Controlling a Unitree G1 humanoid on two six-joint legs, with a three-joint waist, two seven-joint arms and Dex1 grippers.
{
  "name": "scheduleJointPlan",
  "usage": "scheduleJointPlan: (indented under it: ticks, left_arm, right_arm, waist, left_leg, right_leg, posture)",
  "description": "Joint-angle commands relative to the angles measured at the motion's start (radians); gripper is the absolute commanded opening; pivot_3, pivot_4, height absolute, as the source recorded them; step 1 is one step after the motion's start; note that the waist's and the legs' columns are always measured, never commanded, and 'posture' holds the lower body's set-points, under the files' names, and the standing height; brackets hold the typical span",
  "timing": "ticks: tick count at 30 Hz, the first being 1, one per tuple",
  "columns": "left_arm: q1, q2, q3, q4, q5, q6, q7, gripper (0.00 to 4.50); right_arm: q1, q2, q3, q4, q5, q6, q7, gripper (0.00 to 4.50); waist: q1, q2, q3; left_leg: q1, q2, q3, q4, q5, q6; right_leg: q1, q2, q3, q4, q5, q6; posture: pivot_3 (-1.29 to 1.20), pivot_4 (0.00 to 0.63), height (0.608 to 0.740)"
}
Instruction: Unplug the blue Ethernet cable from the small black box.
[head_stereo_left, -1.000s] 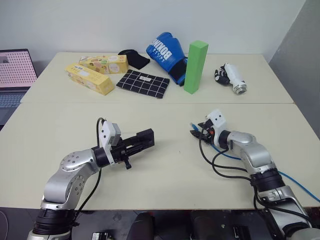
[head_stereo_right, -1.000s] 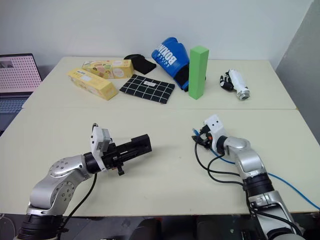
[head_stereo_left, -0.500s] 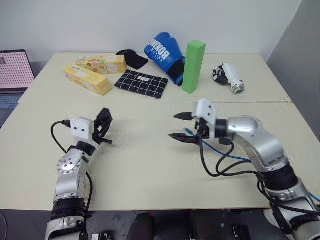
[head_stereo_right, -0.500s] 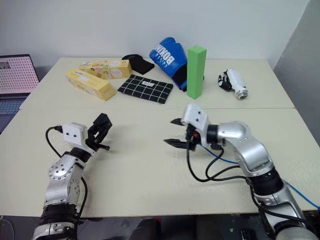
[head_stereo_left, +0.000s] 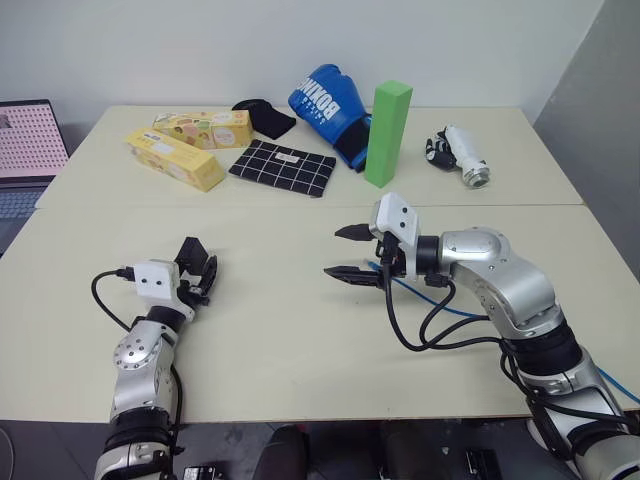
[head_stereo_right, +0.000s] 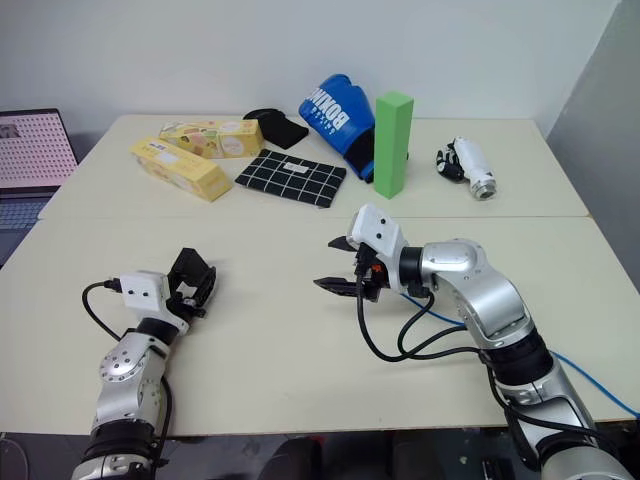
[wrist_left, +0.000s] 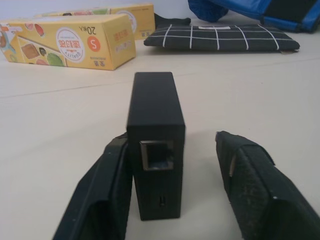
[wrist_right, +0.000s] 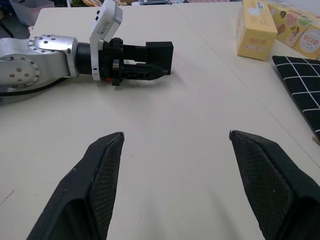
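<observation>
1 small black box (wrist_left: 155, 165) between spread left fingers (wrist_left: 100, 200) | right fingers (wrist_right: 272, 187) spread, empty | 1 blue ethernet cable (head_stereo_left: 445, 305)

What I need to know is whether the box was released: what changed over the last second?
The left gripper swung left and opened, releasing the small black box, now standing between its fingers. The right gripper rose toward the middle, open and empty. The green block stayed put.

The small black box (wrist_left: 155, 170) is standing on edge on the surface, empty port showing, leaning against one finger. The blue Ethernet cable (head_stereo_left: 470, 313) is trailing loose, unplugged.
</observation>
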Motion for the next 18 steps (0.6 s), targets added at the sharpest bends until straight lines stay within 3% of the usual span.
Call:
scheduleJointPlan:
  ticks: [1,4,10,18]
  left_arm:
    - [0.116,0.034,0.021,-0.234,-0.040,0.119,-0.001,3.21]
    - [0.213,0.067,0.040,-0.388,-0.053,0.224,0.007,3.21]
    - [0.341,0.219,0.138,-0.613,-0.118,0.443,-0.043,3.21]
    - [0.315,0.412,0.271,-0.632,-0.226,0.552,-0.221,3.21]
  right_arm:
    - [0.029,0.011,-0.029,-0.057,0.032,0.030,-0.030,3.57]
    - [0.072,0.010,-0.046,-0.086,0.045,0.055,-0.054,3.57]
    - [0.149,-0.075,-0.145,-0.119,0.085,0.091,-0.053,3.57]
    - [0.161,-0.318,-0.260,-0.062,0.138,0.084,0.097,3.57]
  waist:
    - [-0.001,0.000,0.000]
    - [0.002,0.000,0.000]
    - [0.008,0.000,0.000]
    - [0.006,0.000,0.000]
  left_leg:
    - [0.000,0.000,0.000,0.000,0.000,0.000]
    - [0.000,0.001,-0.001,0.000,0.000,0.000]
    - [0.000,0.000,0.000,0.000,0.000,0.000]
    - [0.001,-0.001,0.003,-0.001,0.000,0.000]
  right_leg:
    - [0.000,0.000,0.001,0.000,0.000,0.000]
    - [0.000,0.000,0.002,0.000,0.000,0.000]
    - [0.001,0.000,0.000,0.000,0.000,0.000]
    - [0.001,0.001,0.000,-0.001,0.000,0.000]
  posture:
    - [0.00,0.150,0.740]
    - [0.00,0.150,0.740]
    - [0.00,0.150,0.740]
    - [0.00,0.150,0.740]
